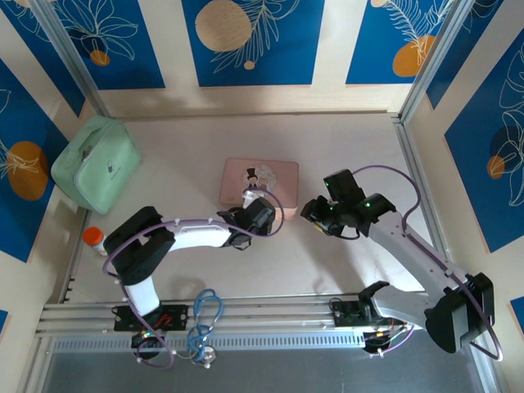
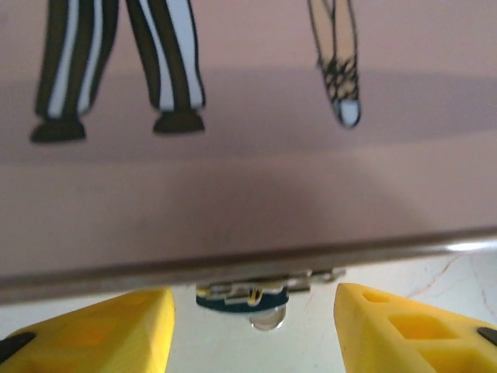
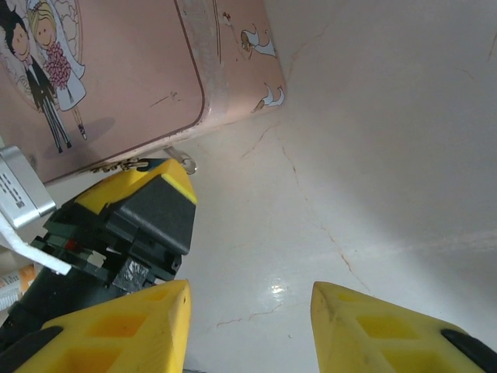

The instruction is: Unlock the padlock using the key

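Observation:
The pink picture tin (image 1: 260, 180) lies mid-table. At its near rim hangs the tiny padlock (image 2: 241, 299), blue-bodied with silvery metal bits; a small silvery round piece (image 2: 268, 317) sits just below it. I cannot make out a key. My left gripper (image 2: 252, 334) is open, its yellow fingers (image 2: 93, 334) either side of the padlock and a little short of it. In the top view the left gripper (image 1: 266, 214) sits at the tin's front edge. My right gripper (image 3: 248, 326) is open over bare table, beside the left gripper's finger (image 3: 147, 183); from above the right gripper (image 1: 313, 214) is right of the tin.
A mint-green case (image 1: 94, 164) stands at the back left, with an orange-capped bottle (image 1: 94, 237) by the left wall. Aluminium rails (image 1: 270, 315) and loose cables (image 1: 205, 315) run along the near edge. White table (image 3: 373, 155) lies right of the tin.

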Available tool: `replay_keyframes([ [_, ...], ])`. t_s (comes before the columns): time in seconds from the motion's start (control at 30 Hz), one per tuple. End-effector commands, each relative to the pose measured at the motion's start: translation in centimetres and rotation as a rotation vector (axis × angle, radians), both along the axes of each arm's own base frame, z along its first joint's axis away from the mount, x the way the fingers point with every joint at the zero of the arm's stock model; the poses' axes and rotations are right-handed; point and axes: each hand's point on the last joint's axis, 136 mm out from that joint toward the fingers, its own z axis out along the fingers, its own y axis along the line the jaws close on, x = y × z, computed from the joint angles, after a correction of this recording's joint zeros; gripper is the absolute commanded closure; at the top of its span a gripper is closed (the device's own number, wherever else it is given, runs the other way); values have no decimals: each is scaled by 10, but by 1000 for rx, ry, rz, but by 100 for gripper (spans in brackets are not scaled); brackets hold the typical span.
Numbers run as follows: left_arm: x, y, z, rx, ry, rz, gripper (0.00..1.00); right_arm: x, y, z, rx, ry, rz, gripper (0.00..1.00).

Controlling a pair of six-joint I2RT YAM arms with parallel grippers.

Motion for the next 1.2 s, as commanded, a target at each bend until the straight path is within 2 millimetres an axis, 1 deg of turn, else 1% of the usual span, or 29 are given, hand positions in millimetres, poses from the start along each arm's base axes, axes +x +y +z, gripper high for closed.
replay_keyframes([
  [0.0, 10, -8, 4, 9, -56, -9, 44, -11, -3, -2, 13, 14, 8, 54],
  [0.1, 10, -12, -2, 20, -38, -20, 45, -14, -6, 0, 5, 14, 2, 54],
  [0.27, 11, -10, -9, 44, -28, -17, 48, -13, -7, 3, 4, 10, -1, 54],
  [0.37, 14, -7, -11, 51, -34, -7, 53, -13, -7, 5, 4, 4, -1, 54],
  [0.5, 18, -7, -8, 49, -50, -8, 64, -13, -9, 5, -7, 2, 2, 55],
  [0.53, 19, -8, -6, 46, -56, -9, 66, -14, -10, 4, -13, 2, 4, 55],
  [0.67, 20, -10, -1, 47, -61, -20, 67, -16, -13, 4, -23, -3, 8, 55],
  [0.73, 19, -12, 3, 53, -42, -26, 72, -18, -14, 3, -28, -5, 16, 55],
  [0.83, 10, -14, 9, 65, 37, -35, 81, -21, -11, 3, -16, -17, 47, 55],
  [0.9, 2, -16, 13, 62, 107, -40, 82, -23, -7, 2, 5, -27, 67, 55],
  [1.03, -17, -28, 21, 20, 236, -82, 85, -29, 7, -2, 51, -53, 121, 55],
  [1.1, -23, -34, 24, 3, 278, -105, 86, -34, 14, -6, 59, -60, 146, 55],
  [1.17, -27, -41, 22, -13, 323, -128, 89, -39, 23, -11, 67, -66, 174, 55],
])
